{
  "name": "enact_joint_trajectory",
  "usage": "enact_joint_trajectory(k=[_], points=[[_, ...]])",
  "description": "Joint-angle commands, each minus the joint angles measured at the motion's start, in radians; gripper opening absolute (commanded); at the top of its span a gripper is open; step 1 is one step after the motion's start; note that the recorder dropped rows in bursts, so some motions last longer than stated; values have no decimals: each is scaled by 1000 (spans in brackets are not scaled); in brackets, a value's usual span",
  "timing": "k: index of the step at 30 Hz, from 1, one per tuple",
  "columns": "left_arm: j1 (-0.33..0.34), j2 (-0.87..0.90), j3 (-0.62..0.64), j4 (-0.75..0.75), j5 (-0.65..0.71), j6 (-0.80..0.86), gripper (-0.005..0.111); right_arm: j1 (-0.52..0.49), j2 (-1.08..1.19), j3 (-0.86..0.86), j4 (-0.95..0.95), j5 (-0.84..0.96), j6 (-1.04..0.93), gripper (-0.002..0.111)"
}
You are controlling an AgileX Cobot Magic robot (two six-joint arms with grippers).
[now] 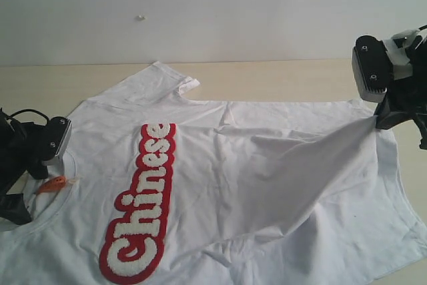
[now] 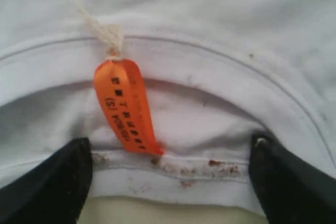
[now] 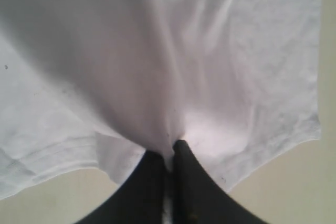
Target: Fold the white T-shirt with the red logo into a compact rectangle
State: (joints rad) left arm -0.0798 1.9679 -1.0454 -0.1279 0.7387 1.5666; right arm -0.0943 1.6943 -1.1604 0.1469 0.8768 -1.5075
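The white T-shirt (image 1: pixel 267 185) lies face up and spread across the pale table (image 1: pixel 280 78), with its collar (image 1: pixel 63 198) at the left and its hem at the right. The red logo (image 1: pixel 143 198) runs near-to-far across the chest on the left half, and all of it is showing. One sleeve (image 1: pixel 167 78) lies out flat at the far side. The near edge runs out of the exterior view, so the other sleeve cannot be seen.

No fold has been laid down yet — the shirt is open at full length, with loose wrinkles through the middle. At the far right, the right gripper (image 1: pixel 375 119) is pressed together on a pinch of fabric close to the hem and holds it up off the table. The cloth rises in a slanted tent from the middle of the shirt to the jaws.

At the left, the left gripper (image 2: pixel 170 141) has its jaws spread wide to either side of the collar band, just beside the orange tag (image 2: pixel 126 106). It is poised there and grips nothing.

By my reading, the task is only at its first step. The collar has yet to be grasped and the raised hem end brought over. Every later fold — sleeves in, length halved, edges squared into a rectangle — is not yet done.
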Motion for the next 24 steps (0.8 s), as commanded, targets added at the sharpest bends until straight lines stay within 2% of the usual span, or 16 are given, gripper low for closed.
enact_joint_trajectory(k=[1,4,7,12,18,24], points=[[-1,57,21,-37,-89,3,64,2,16,7,3,4,-8,0],[-1,87,21,-37,-63,3,41,2,41,7,3,12,-8,0],[-1,118,21,-1,-31,3,2,2,59,7,3,13,-8,0],[-1,90,19,51,-31,-6,1,2,58,4,-13,-12,-8,0],[0,-45,12,229,-22,-168,1,2,1,-75,-131,29,58,0],[11,-235,-57,239,53,-249,0,2,-34,-155,-134,100,77,0]])
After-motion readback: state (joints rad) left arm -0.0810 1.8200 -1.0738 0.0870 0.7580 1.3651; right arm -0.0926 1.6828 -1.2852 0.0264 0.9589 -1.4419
